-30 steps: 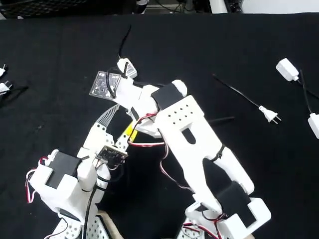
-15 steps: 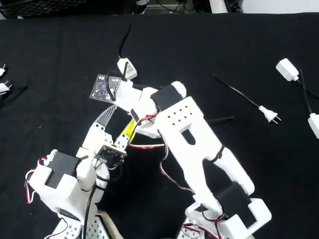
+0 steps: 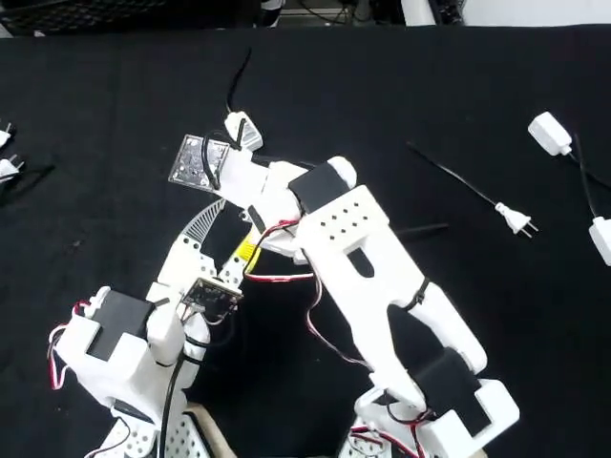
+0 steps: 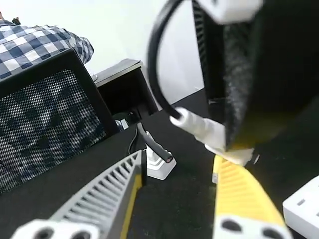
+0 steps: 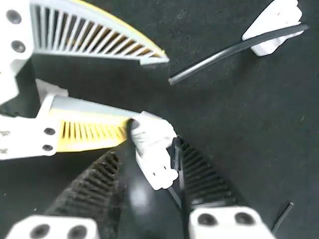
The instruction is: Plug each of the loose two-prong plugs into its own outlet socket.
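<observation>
Right gripper [image 5: 144, 152] was partly open around a white corded connector [image 5: 155, 144]. Left gripper [image 4: 178, 160], partly open, sat alongside, yellow finger [image 5: 94, 130] touching it.

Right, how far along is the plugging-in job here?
Done: no plug looks seated in a socket yet. In hand: the right gripper has its fingers partly open around a white plug, close beside the open left gripper. Left: that plug has to go into a socket, and a two-prong plug lies loose on the black table.
</observation>
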`<control>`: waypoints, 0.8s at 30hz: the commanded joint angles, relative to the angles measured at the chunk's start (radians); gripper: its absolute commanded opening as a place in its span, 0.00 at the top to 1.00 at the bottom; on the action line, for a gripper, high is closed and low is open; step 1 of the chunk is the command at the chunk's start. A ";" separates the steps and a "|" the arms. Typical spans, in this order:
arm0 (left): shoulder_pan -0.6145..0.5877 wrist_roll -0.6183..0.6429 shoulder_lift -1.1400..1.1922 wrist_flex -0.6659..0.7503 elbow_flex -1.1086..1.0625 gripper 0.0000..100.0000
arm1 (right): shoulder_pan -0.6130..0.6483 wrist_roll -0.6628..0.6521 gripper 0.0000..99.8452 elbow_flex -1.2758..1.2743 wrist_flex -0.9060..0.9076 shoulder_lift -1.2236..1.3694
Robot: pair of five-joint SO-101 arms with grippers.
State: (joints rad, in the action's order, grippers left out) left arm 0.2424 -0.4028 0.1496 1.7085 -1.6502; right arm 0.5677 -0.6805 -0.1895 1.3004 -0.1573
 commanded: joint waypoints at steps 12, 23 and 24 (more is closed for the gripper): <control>0.002 -0.006 -0.003 0.028 -0.027 0.76 | 0.020 -0.035 0.99 -0.036 -0.034 -0.028; -0.004 -0.006 -0.003 0.028 -0.027 0.76 | 0.021 -0.035 0.99 -0.033 -0.002 -0.038; -0.004 -0.006 -0.003 0.028 -0.027 0.76 | 0.021 -0.035 0.99 -0.033 0.003 -0.039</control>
State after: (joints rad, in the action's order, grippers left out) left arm 0.2440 -0.4028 0.1511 1.7070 -1.6517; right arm 0.5646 -0.7066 -0.2279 1.2789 -0.1649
